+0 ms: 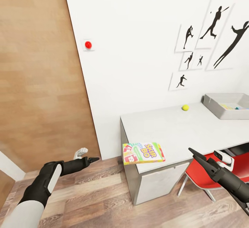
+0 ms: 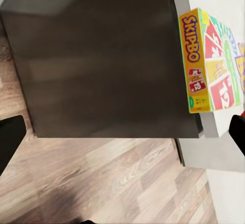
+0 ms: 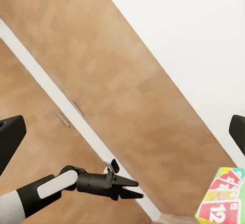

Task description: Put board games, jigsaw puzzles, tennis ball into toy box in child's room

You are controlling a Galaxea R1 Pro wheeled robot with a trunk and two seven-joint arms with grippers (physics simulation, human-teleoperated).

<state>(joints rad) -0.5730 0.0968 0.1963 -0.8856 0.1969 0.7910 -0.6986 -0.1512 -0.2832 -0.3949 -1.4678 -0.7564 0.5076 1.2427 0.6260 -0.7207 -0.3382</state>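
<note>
White walls with silhouette prints back the table [image 1: 173,124]. At its near-left corner the SKIP-BO box [image 1: 143,152] lies flat, its edge overhanging the rim. It looks light, stiff and slick-faced; that overhanging edge seems the best hold. The tennis ball [image 1: 185,107] sits at 1 o'clock from it, the toy box [image 1: 226,105] at 2. Left claw [image 1: 87,156] and right claw [image 1: 207,155] both hang spread, empty.
</note>
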